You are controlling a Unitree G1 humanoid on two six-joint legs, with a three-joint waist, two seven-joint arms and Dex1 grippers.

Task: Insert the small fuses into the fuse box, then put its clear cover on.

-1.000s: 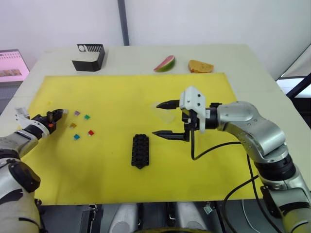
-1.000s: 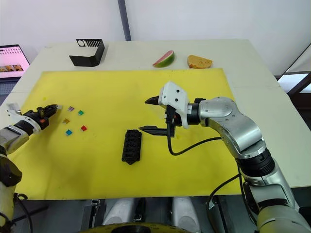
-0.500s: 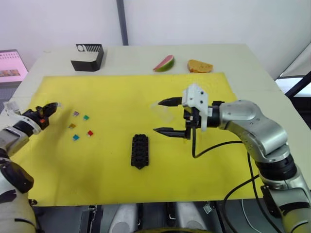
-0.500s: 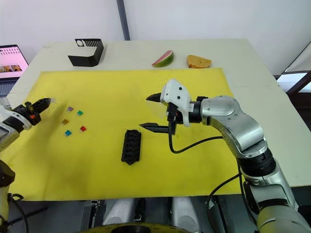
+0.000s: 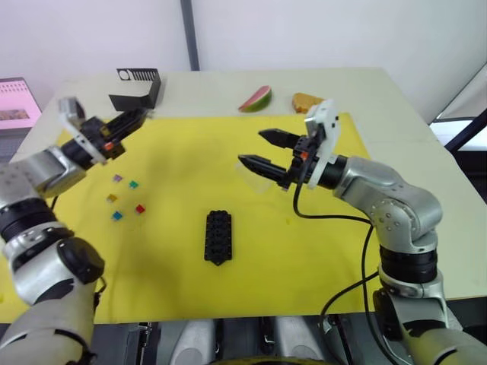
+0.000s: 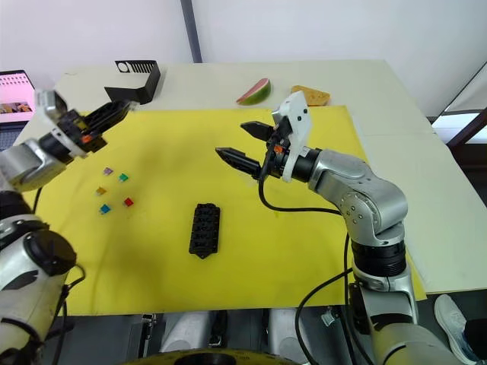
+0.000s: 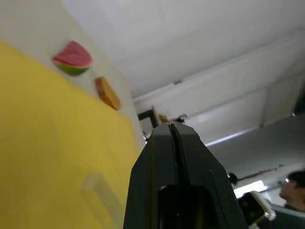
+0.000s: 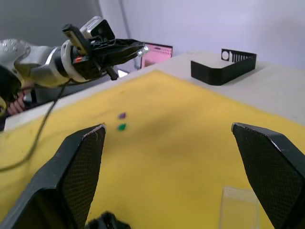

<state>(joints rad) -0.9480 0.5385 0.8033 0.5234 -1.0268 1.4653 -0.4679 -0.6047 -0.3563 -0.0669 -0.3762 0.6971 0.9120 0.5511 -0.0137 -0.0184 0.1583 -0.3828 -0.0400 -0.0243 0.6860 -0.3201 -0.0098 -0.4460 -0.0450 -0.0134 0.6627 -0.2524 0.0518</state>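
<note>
Fuses, five tiny coloured plastic chips (image 5: 126,196), lie scattered at the left of the yellow mat (image 5: 183,281), none yet in the small black slotted fuse box (image 5: 218,236) at lower centre. Raised at upper left, the left gripper (image 5: 131,122) is clenched shut, and whether it holds a chip cannot be told. At centre right, the right gripper (image 5: 259,149) hangs spread wide above the transparent rectangular cover (image 5: 254,176), probably to meet the left gripper and take whatever it may bring.
</note>
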